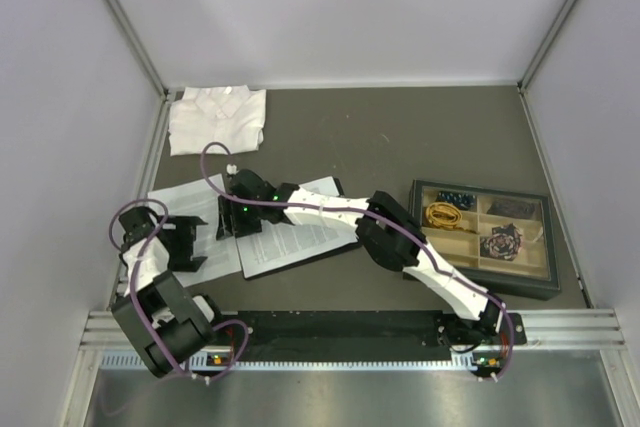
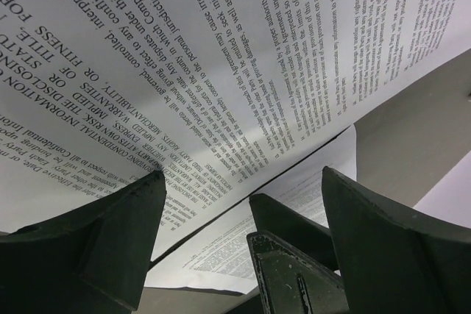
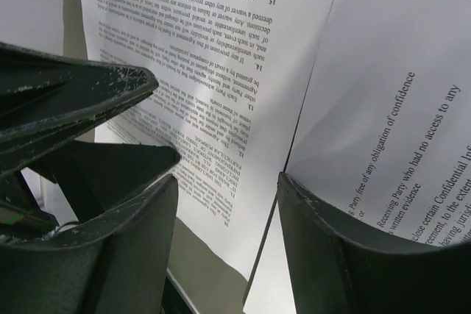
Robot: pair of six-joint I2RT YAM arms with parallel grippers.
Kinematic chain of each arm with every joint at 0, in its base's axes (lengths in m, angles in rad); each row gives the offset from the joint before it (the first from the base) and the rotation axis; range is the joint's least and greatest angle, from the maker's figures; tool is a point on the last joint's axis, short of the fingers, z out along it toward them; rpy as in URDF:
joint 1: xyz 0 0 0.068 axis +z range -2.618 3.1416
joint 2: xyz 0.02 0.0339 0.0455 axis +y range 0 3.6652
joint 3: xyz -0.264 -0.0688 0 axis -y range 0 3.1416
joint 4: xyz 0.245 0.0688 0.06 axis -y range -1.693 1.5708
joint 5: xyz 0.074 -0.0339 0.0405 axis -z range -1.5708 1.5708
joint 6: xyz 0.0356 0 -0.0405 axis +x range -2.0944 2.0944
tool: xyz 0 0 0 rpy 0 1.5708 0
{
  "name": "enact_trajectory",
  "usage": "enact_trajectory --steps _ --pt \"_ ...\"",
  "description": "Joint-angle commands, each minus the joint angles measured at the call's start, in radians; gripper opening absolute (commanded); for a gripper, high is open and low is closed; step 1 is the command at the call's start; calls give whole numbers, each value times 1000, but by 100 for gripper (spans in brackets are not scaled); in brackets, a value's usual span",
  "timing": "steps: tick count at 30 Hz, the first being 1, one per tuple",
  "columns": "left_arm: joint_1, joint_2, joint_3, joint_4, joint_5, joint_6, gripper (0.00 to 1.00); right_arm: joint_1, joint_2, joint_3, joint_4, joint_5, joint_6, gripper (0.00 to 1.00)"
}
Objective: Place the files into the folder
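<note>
Two printed files lie side by side on the dark table: one at the left (image 1: 172,209) and one in the middle (image 1: 300,234). A thin black strip (image 1: 300,263) along the middle sheet's near edge looks like the folder beneath it; its clip is hidden. My left gripper (image 1: 190,242) is open just over the left sheet (image 2: 221,56). My right gripper (image 1: 236,219) is open over the seam between the sheets (image 3: 206,71). The two grippers face each other closely. Each wrist view shows the other gripper's fingers, with the right gripper's fingers (image 2: 294,255) between my left ones.
A folded white shirt (image 1: 217,117) lies at the back left. A dark-framed compartment tray (image 1: 487,237) of small items stands at the right. White booth walls close in the table, and a metal rail (image 1: 350,329) runs along the near edge.
</note>
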Motion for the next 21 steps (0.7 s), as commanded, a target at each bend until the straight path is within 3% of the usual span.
enact_trajectory --steps 1,6,13,21 --pt "2 25 -74 2 -16 -3 92 26 71 4 -105 96 45 57" --pt "2 28 -73 1 -11 8 92 23 67 7 -165 142 41 57" --pt "0 72 -41 -1 18 81 93 -70 -76 -282 -111 193 4 61" --pt "-6 16 63 -45 12 235 92 -67 -113 -273 2 53 -197 68"
